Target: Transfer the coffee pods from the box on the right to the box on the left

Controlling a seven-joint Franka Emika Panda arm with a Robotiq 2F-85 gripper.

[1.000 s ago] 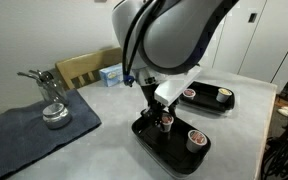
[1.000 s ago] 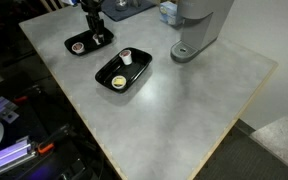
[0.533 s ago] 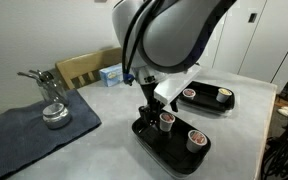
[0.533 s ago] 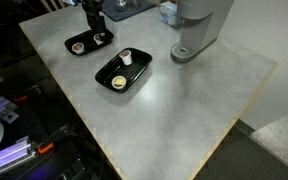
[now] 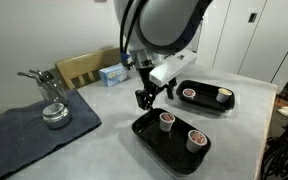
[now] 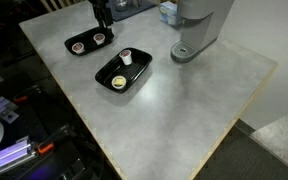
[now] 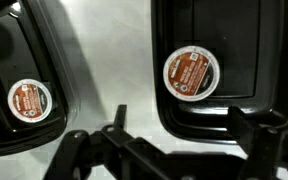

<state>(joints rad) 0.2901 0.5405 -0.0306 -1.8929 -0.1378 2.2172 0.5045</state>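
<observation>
No wording can be made out from where I stand. The coffee pods [image 7: 192,73] in the wrist view carry lines of print on their brown-red foil tops, too blurred to read. The blue carton [image 5: 111,74] is likewise illegible.

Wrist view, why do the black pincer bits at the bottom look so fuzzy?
In the wrist view the pincer is dark and blurred, probably too near the lens, while the coffee pods look sharp; in an exterior view the robot arm fills the top as a soft blur, the black tray below clearer.
</observation>
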